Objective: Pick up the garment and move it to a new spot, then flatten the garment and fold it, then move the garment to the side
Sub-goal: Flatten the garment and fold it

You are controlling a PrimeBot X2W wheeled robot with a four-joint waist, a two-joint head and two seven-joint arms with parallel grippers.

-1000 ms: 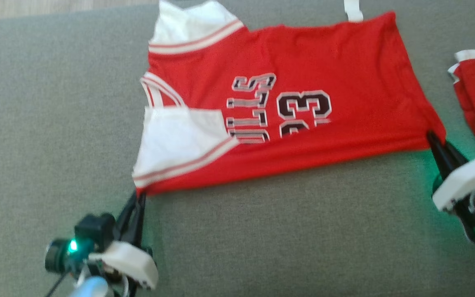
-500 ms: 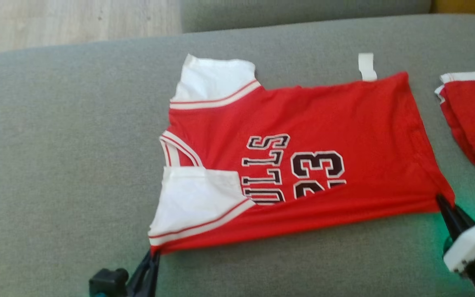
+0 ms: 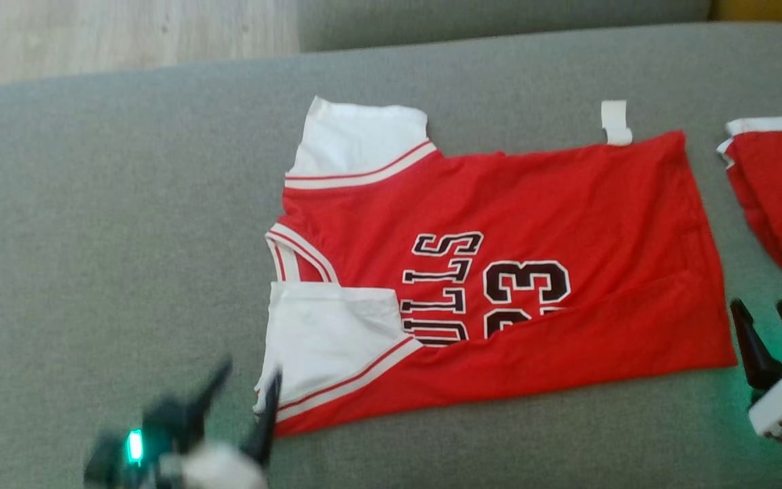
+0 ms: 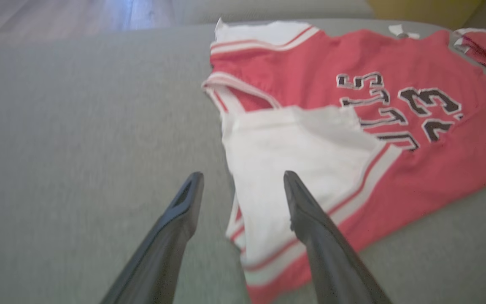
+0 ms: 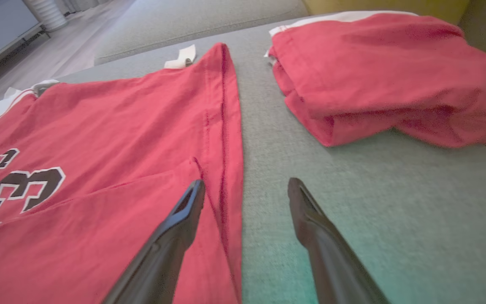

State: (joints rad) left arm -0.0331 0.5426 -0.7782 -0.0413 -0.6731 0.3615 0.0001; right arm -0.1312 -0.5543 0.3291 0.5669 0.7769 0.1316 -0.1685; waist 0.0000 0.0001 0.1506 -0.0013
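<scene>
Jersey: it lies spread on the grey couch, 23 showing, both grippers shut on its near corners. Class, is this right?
No. The left gripper and right gripper are open, holding nothing, as both wrist views show. The jersey does lie spread on the grey couch, 23 showing.

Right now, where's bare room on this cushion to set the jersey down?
Widest free patch: the grey fabric cushion left of the red-and-white basketball jersey, out to its rounded edge. A bare strip runs along the near side, below the jersey. Crowded on the right: only a narrow gap separates the jersey's hem from the folded red garment.
</scene>
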